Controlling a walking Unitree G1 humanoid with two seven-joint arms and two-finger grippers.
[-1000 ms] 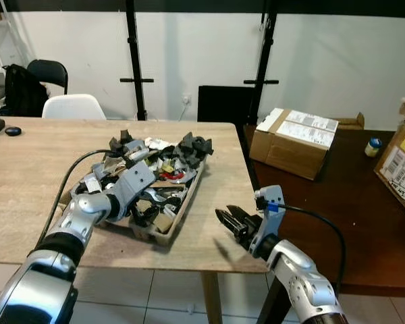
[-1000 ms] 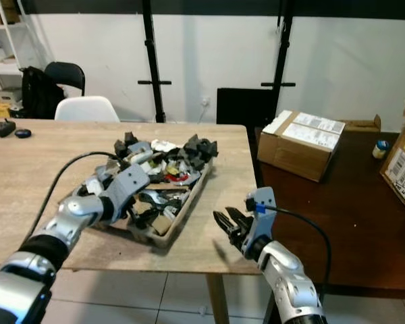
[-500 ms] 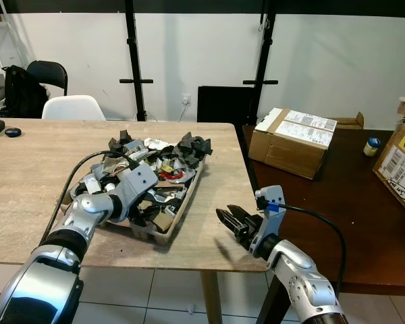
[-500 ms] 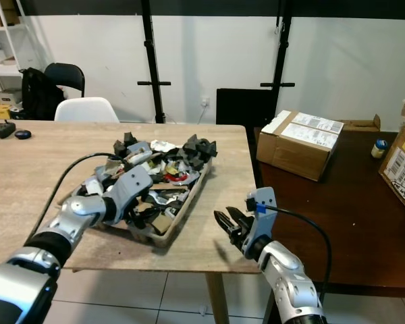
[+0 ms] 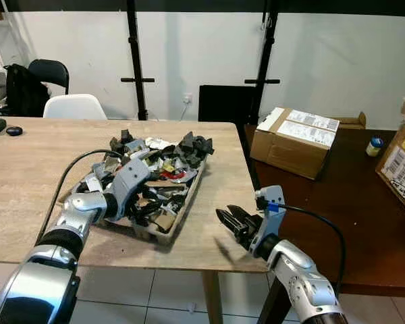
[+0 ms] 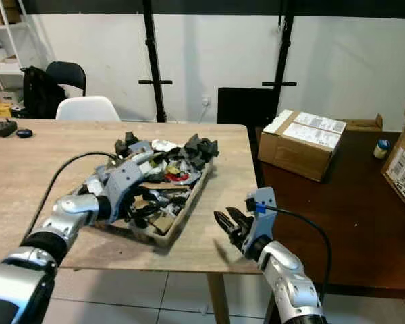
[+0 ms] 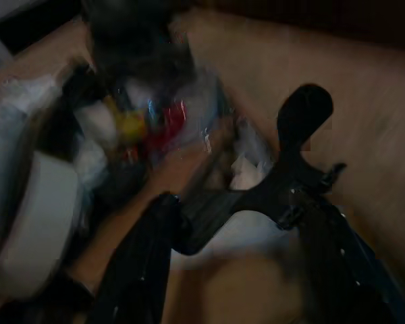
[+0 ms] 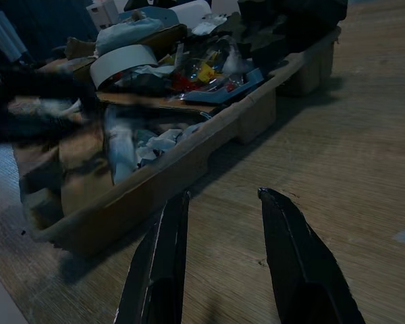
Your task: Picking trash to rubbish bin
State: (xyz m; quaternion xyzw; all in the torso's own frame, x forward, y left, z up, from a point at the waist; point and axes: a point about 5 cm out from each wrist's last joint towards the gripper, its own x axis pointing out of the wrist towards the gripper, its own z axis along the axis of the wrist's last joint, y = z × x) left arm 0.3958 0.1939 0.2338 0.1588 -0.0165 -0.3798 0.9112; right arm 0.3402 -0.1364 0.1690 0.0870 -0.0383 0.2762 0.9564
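Wood-grain table, cardboard tray of trash, boxes, white wall

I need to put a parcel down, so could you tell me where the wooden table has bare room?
The wooden table is bare left of the trash tray, up to the mouse, and in a strip between the tray and the table's right edge, where the right gripper hovers. The tray is crowded, with the left gripper in it.

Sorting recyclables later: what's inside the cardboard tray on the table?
The cardboard tray holds mixed trash: black scraps, cardboard pieces, a tape roll. The left gripper is in the pile; lower layers are hidden.
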